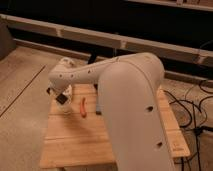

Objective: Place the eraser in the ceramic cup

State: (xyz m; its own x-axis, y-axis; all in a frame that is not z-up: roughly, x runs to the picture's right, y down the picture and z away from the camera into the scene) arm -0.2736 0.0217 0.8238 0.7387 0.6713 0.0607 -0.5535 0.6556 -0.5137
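My white arm reaches from the right foreground to the left over a small wooden table [75, 142]. The gripper [60, 96] hangs at the table's far left corner. A pale, upright thing that looks like the ceramic cup [68, 93] stands right beside and partly behind the gripper. A small dark block [62, 99], possibly the eraser, shows at the gripper's tip, just over or against the cup. I cannot tell whether it is held.
An orange, elongated object [83, 107] lies on the table just right of the cup. My arm's bulky link [131, 110] covers the table's right half. Black cables [187, 107] lie on the floor at the right. A dark wall with rails runs behind.
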